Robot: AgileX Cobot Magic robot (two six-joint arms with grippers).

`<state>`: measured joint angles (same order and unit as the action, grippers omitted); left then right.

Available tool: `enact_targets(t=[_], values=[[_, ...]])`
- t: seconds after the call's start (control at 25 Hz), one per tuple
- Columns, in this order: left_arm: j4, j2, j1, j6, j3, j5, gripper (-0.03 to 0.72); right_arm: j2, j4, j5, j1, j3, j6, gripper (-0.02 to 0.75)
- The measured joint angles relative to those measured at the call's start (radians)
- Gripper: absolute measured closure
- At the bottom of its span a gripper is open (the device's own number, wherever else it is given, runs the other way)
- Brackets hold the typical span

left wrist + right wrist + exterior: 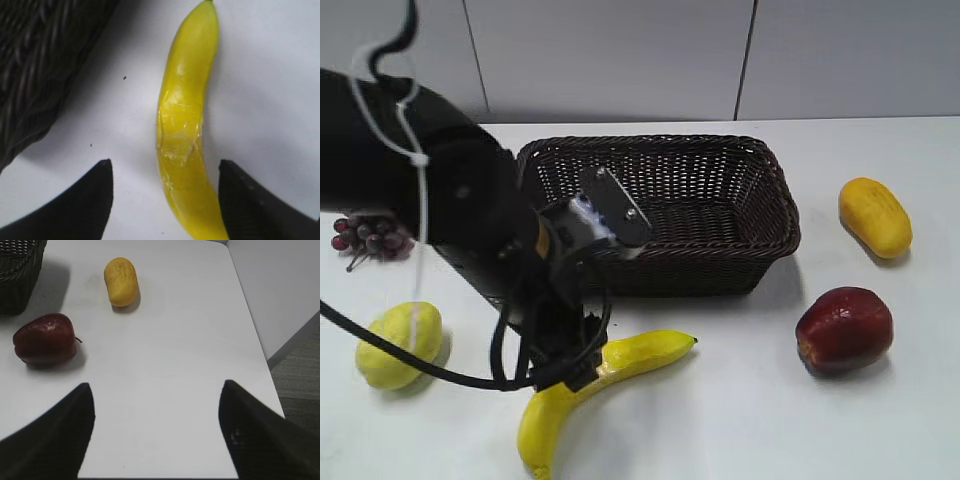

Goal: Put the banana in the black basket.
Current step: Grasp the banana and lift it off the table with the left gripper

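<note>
The bright-yellow banana (pixel 620 366) lies on the white table in front of the black basket (pixel 740 240). In the left wrist view the banana (pixel 185 130) runs lengthwise between the fingers of my left gripper (pixel 165 172), nearer the right finger. The left gripper (pixel 582 372) is open and low over the banana's middle. The basket's woven wall (pixel 35 75) shows at the upper left of that view. My right gripper (pixel 155 395) is open and empty over bare table; it does not show in the exterior view.
A dark red apple (pixel 844 328) (pixel 45 338) and an orange-yellow mango (pixel 875 216) (pixel 121 281) lie right of the basket. A yellow-green lemon (pixel 400 344) and purple grapes (pixel 370 238) lie at the left. The table's right edge (pixel 260 350) is close to the right gripper.
</note>
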<state>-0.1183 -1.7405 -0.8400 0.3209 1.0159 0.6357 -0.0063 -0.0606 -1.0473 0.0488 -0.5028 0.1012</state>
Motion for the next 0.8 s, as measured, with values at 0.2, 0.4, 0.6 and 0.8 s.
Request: enact_targets(t=[0.2,0.4,0.6,0.8], values=[[0.006,-0.11,0.0,0.0,0.012,-0.007,0.102,0.0,0.0,0.0,0.0,0.0,0.0,0.148],[0.009,-0.165,0.0,0.0,0.015,-0.045,0.081,0.0,0.0,0.0,0.0,0.0,0.0,0.148],[0.008,-0.203,0.0,-0.001,0.017,-0.066,0.095,0.0,0.0,0.0,0.0,0.0,-0.001,0.148],[-0.015,-0.215,0.0,-0.002,0.027,-0.061,0.207,0.0,0.0,0.0,0.0,0.0,-0.001,0.148]])
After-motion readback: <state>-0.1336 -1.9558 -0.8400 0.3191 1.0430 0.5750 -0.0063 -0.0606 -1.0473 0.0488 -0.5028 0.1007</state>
